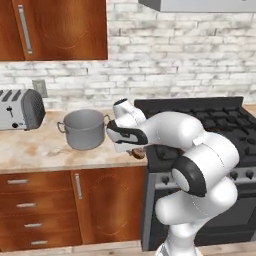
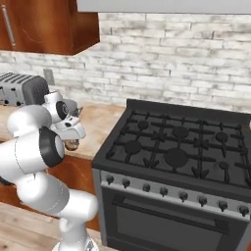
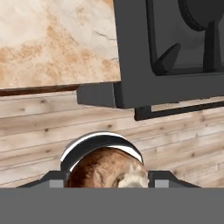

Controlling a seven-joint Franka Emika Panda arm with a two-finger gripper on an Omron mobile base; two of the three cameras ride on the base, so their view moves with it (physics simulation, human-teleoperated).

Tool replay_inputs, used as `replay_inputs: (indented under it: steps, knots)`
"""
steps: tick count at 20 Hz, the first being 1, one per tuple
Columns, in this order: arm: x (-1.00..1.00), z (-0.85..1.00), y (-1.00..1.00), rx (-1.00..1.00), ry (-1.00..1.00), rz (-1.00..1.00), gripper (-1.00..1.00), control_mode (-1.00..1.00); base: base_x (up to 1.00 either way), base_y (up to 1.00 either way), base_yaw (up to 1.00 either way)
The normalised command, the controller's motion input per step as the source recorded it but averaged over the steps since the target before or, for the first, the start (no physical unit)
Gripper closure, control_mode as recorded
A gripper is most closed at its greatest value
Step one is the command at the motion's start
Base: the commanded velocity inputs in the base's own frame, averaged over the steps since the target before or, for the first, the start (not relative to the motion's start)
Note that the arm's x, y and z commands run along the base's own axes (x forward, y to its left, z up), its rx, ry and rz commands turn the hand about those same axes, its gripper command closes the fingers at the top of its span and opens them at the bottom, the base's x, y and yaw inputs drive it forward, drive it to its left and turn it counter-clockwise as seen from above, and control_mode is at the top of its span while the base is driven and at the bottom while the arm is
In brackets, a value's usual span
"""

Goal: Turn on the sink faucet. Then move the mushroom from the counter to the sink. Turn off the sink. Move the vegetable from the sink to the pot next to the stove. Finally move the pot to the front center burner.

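Stove (image 2: 186,147) takes up the right side, black grates, knobs along the front, nothing on the burners. Counter (image 1: 30,150) runs off to its left, with a grey pot (image 1: 84,129) sitting near the stove end and a toaster (image 1: 20,109) further along by the wall. Arm is folded over the floor in front of the counter's corner, right by the stove's edge. Gripper (image 3: 107,179) has its jaws clamped on the mushroom (image 3: 107,170), brown cap wedged between the two fingers. From the left you can just see the mushroom (image 1: 138,153) poking out under the hand, beside the pot, not in it.
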Motion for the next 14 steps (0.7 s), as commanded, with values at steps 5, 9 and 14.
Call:
replay_inputs:
  steps: [5,9,14]
  knots:
    - [0.0,0.0,0.0,0.0,0.0,0.0,1.0,1.0,0.43,-0.04,-0.23]
    - [0.0,0.0,0.0,0.0,0.0,0.0,1.0,1.0,0.47,0.12,-0.21]
    - [0.0,0.0,0.0,0.0,0.0,0.0,1.0,1.0,0.42,0.38,-0.16]
